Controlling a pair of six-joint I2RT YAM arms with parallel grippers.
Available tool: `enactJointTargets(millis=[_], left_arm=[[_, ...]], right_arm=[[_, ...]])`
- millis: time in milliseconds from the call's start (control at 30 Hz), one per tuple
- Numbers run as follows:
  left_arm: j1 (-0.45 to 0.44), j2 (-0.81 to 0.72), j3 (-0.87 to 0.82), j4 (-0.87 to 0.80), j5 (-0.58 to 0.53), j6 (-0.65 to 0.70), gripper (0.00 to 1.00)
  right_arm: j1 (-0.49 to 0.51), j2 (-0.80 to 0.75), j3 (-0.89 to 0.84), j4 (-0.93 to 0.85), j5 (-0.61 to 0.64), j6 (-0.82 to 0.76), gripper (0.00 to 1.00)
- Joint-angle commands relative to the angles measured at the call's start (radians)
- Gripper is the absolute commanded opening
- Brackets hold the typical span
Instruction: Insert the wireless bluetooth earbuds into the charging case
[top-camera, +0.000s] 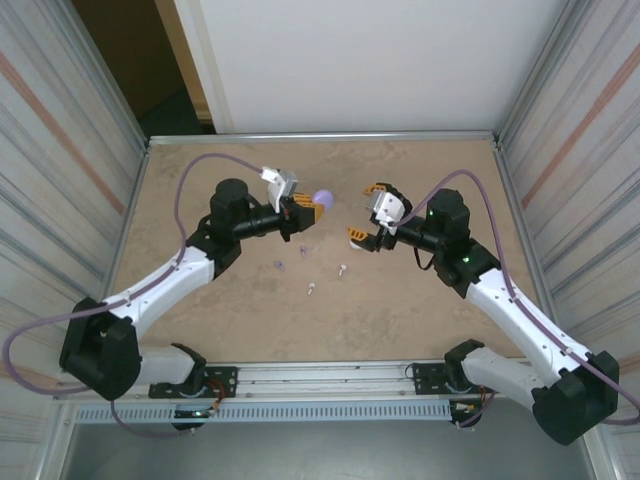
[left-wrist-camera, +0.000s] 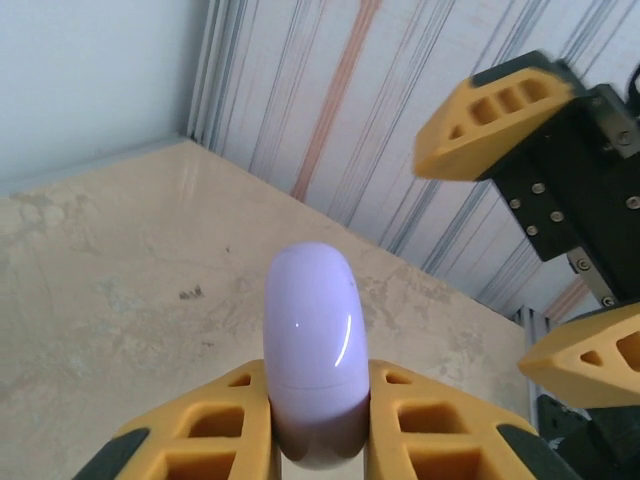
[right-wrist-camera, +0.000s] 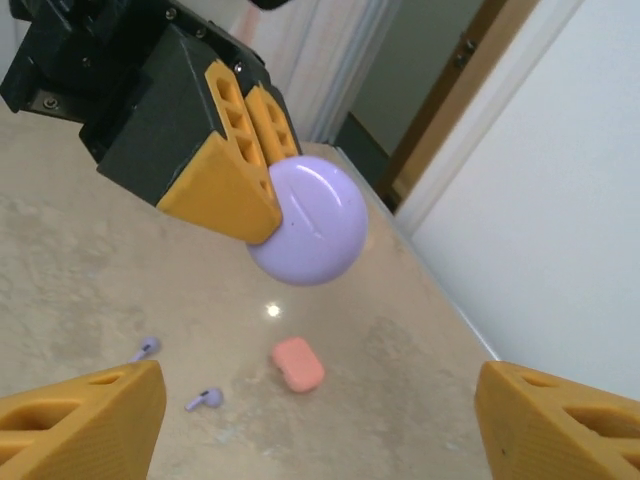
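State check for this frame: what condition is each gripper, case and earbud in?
Purple case: closed, held above the table.
Left gripper: shut on the purple case.
Right gripper: open, empty.
Coral case: closed, lying on the table.
Purple earbuds: loose on the table.
White earbuds: loose on the table.
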Motion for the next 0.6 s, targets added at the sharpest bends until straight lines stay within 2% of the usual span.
enactJointTargets(millis=[0,167,567], left_arm=[[0.006,-0.048,-0.052,0.120,-0.022,0.093,0.00],[0.005,-0.045,-0.097,0.208,0.005,0.117,0.00],[0.005,-0.024,-0.236,0.516,0.019,0.137,0.00]], right_arm=[[-0.006,-0.004,-0.011,0.081,-0.082,0.145,0.82],[-0.022,0.015,-0.008,0.103,-0.104,0.267,0.82],[-0.039,0.097,-0.048,0.359,-0.255,0.600,0.83]])
